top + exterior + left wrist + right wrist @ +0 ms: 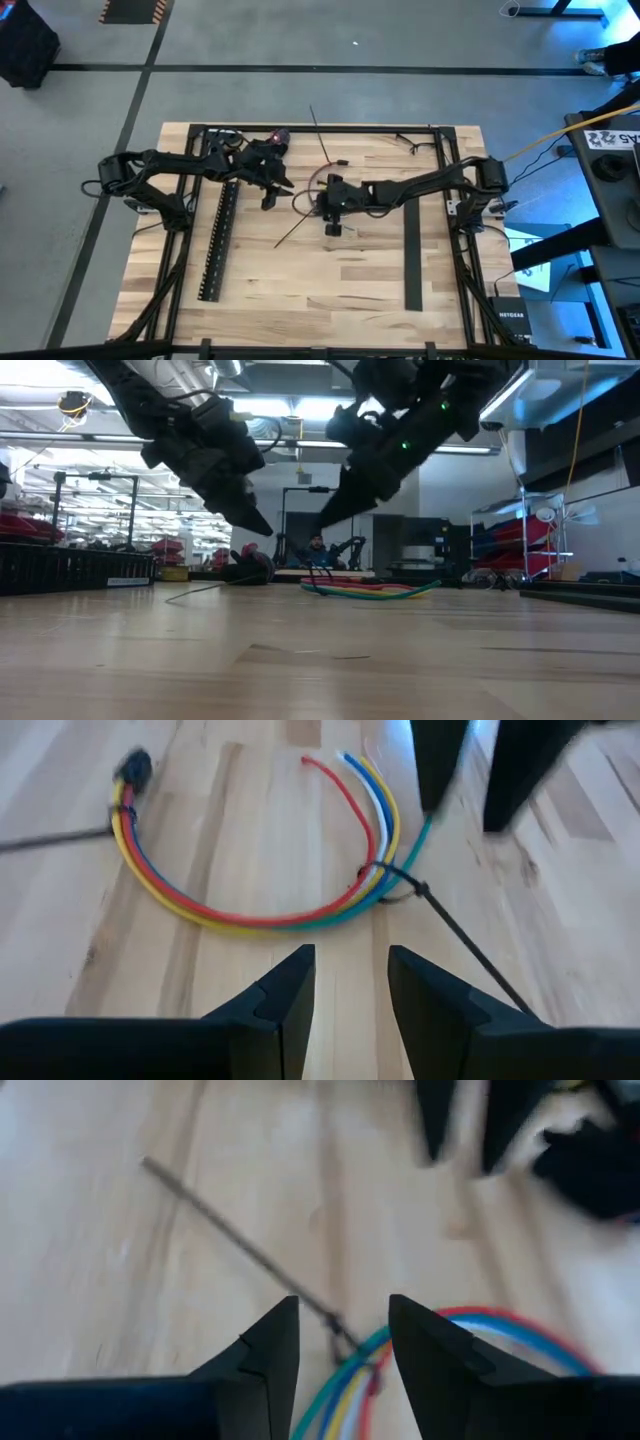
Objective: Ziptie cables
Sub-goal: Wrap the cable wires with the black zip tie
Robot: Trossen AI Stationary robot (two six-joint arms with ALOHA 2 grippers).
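One bundle of cables (260, 915) (five colours visible), two grippers, one slotted bar (219, 240), several zip ties (322, 135)

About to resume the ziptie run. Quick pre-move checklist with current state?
1. Zip tie looped around the cables: ok, a loop sits on the bundle with its tail trailing across the table.
2. Loop cinched tight: cannot tell.
3. Left gripper free: ok, fingers apart, nothing between them, above the cables.
4. Right gripper free: ok, fingers apart, empty, over the tie's loop.
5. Cables lying flat on the table: ok, curved in an arc, black end undisturbed.
6. Arms clear of each other: not ok, both grippers crowd the same spot.
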